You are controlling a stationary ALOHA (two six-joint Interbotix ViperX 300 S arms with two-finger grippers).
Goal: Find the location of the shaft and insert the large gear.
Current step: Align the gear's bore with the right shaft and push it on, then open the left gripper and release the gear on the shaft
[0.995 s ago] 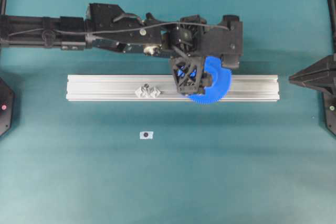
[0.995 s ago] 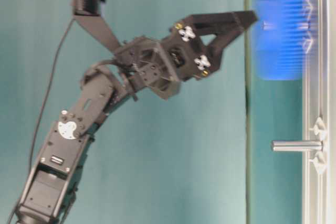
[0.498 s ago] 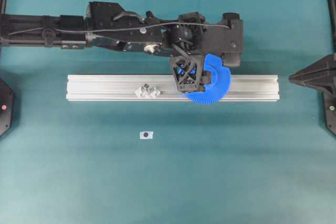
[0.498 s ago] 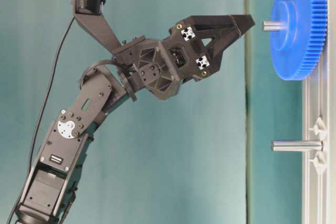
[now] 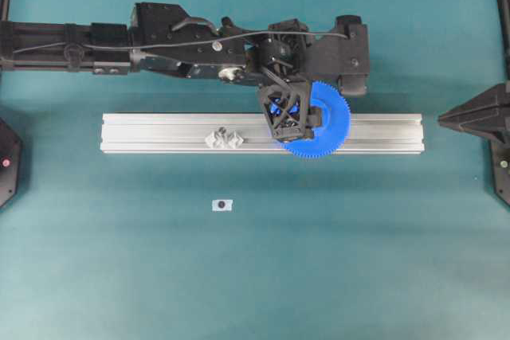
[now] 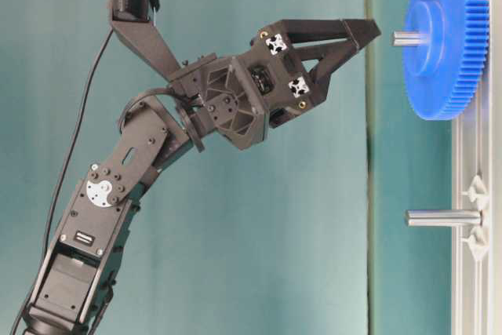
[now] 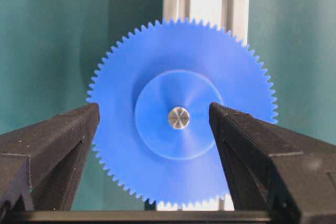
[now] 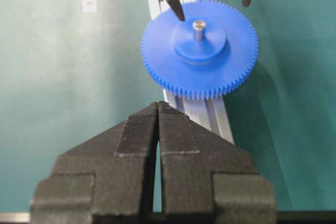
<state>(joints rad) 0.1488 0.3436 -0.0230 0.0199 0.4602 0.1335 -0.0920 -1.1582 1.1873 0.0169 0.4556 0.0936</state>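
Gear (image 7: 181, 116), a blur in the air a second ago, is now seen sitting still on a shaft (image 7: 179, 117) on the rail (image 5: 159, 131), let go by the wide-open, empty left gripper (image 6: 367, 34), so the job looks done.

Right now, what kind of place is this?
Likely a robotics lab test bench: a teal-covered tabletop, a grooved aluminium rail as fixture, and a toothed blue plastic gear seated on a thin metal shaft.

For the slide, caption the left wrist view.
Open left gripper hovers over the large gear, seated on a shaft.
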